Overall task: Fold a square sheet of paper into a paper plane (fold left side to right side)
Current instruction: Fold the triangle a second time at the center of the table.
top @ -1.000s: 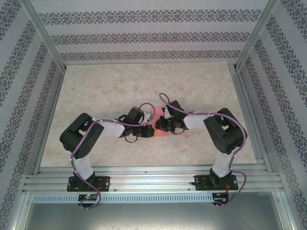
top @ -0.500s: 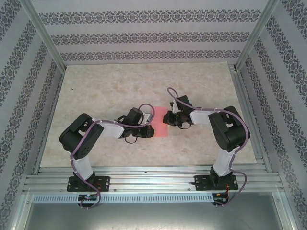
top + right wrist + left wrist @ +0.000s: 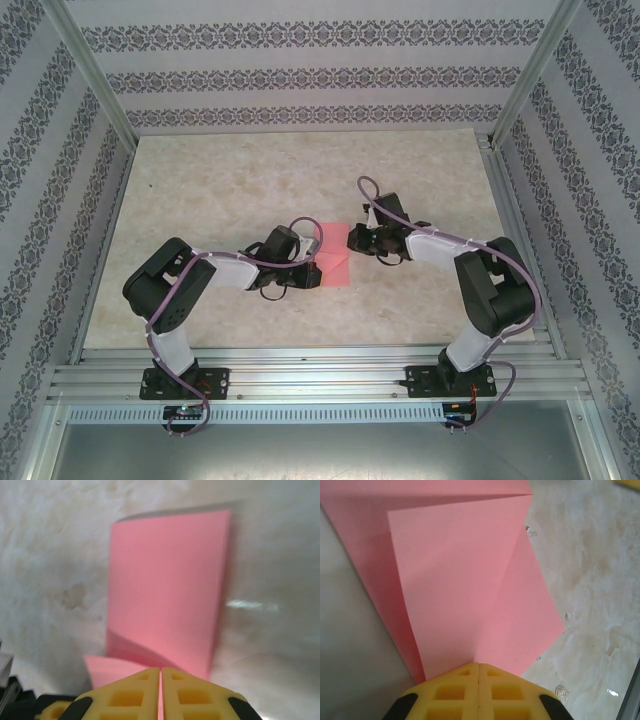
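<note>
Top external view: the square sheet of paper [image 3: 334, 258] lies flat near the centre of the worktop [image 3: 220, 180], between the two arms. The left end effector [image 3: 311, 272] meets the sheet at its 8 o'clock edge. The right end effector [image 3: 353, 243] is above it at its 2 o'clock corner.

Left wrist view: the left end effector [image 3: 478, 674] is closed, pad against pad, with its tips on the near edge of the sheet. A crease runs from the tips toward 12 o'clock, and one layer overlaps another. Whether the tips pinch the paper or only press it down cannot be told.

Right wrist view: the right end effector [image 3: 160, 676] is slightly open above the paper. A pink line shows in the seam between the pads, and a raised layer passes beneath them from 10 o'clock.

Handling, as judged:
- The sheet is very light and limp and carries no load.
- It is likely to slide on the smooth worktop unless one side is pinned.
- Any crease is permanent, and a hard pull may tear it.
- Take hold at a free edge or corner with the fingertips only, gripping a single layer.
</note>
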